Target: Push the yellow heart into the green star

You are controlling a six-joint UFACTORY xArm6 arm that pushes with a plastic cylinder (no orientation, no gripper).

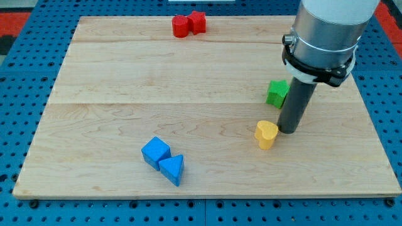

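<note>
The yellow heart [266, 134] lies on the wooden board at the view's lower right. The green star [277, 92] sits above it, partly hidden behind my rod. My tip [288, 130] rests on the board just right of the yellow heart, touching or nearly touching its right side, and below the green star.
A red block [181, 26] and a second red block [197, 22] sit together at the view's top centre. A blue cube [156, 152] and a blue triangle [172, 169] sit together at the lower left. The board's [125, 94] edges border a blue pegboard.
</note>
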